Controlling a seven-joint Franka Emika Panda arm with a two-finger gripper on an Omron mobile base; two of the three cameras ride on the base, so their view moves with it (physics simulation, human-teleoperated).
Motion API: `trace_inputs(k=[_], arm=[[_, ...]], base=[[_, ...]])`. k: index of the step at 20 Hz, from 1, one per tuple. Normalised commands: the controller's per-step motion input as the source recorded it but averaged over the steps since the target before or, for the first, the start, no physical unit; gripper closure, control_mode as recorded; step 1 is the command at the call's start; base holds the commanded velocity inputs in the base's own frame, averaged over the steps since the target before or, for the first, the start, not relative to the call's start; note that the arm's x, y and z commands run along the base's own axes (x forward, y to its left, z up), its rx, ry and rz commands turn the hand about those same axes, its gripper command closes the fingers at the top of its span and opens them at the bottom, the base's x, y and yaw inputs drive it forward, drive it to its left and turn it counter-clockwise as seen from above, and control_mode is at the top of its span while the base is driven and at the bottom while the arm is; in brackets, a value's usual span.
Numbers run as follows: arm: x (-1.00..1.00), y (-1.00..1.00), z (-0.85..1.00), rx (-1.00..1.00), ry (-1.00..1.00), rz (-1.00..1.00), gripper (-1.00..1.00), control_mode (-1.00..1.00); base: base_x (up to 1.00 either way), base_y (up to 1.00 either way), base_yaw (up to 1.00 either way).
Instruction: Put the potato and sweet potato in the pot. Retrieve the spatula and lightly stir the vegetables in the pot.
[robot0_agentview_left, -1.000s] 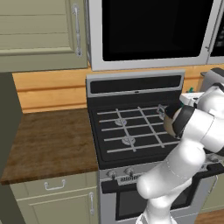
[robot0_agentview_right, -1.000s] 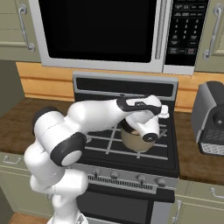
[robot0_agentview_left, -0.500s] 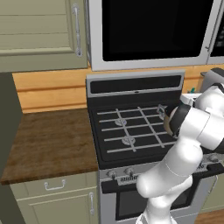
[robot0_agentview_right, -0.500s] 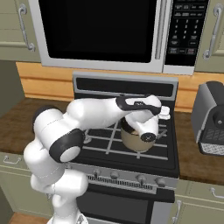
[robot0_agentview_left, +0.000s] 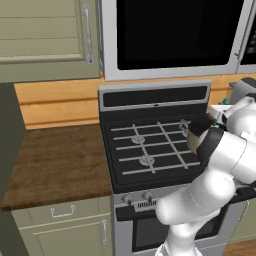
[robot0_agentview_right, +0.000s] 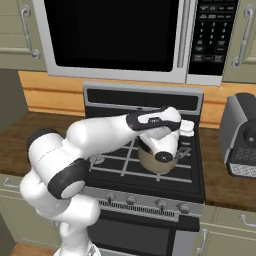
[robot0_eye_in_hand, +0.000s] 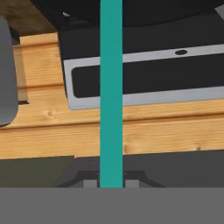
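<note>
The spatula (robot0_eye_in_hand: 111, 92) runs as a straight teal handle up from between the 2 fingers of the gripper (robot0_eye_in_hand: 111, 183), which is clamped on it (head out of sight). The pot (robot0_agentview_right: 156, 161) sits on the stove (robot0_agentview_right: 131, 167), under the arm's wrist.

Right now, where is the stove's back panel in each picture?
Left base view: the back panel sits in the middle, just under the microwave.
Right base view: the back panel is in the upper middle, above the arm.
Hand view: the back panel runs across the upper part, crossed by the spatula.
Shared landmark: the wood wall touching the panel.
</note>
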Motion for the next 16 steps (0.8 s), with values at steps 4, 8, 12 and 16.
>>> trace_inputs(k=[4,8,12,16], arm=[[0.0,0.36,0.0,0.03,0.19,-0.08,1.0,-1.0],[-0.02,0.18,-0.01,0.05,0.18,-0.07,1.0,-1.0],[-0.1,0.02,-0.04,0.06,0.12,-0.07,1.0,-1.0],[-0.13,0.0,0.0,0.06,0.07,-0.08,1.0,-1.0]], base=[[0.0,0.0,0.0],[0.0,0.0,0.0],[0.0,0.0,0.0],[0.0,0.0,0.0]])
